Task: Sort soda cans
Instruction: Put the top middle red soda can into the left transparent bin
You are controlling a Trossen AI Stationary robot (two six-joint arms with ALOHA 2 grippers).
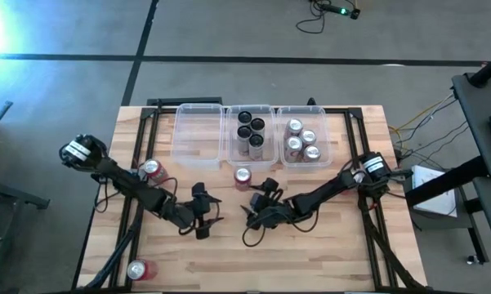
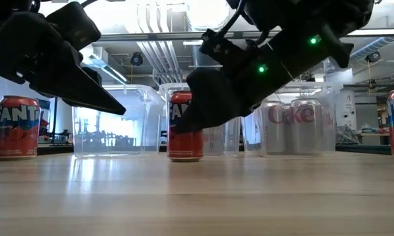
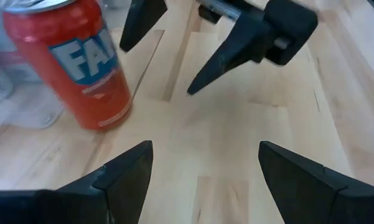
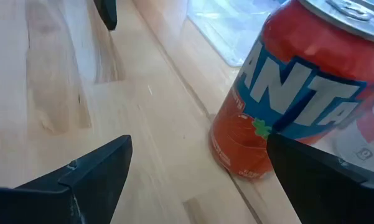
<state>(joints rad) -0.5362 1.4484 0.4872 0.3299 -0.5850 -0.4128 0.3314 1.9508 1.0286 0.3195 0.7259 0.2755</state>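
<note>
One red can (image 1: 243, 177) stands just beside the open, empty right pincer (image 1: 256, 202).

Bright, uneven light. From above, a blown-out white glare sits in the upper left corner over the floor (image 1: 0, 33), and the worktop (image 1: 327, 245) is evenly lit with only faint shadows under the arms. At table height, ceiling lights and windows behind backlight the scene: both arms read as near-black silhouettes, and the wood nearest the lens is soft and blurred. The clear bins (image 2: 118, 121) catch pale reflections. In the wrist views the red can (image 4: 286, 106) is sharp enough to read, while the near pincer fingers (image 3: 121, 180) are dark and out of focus
</note>
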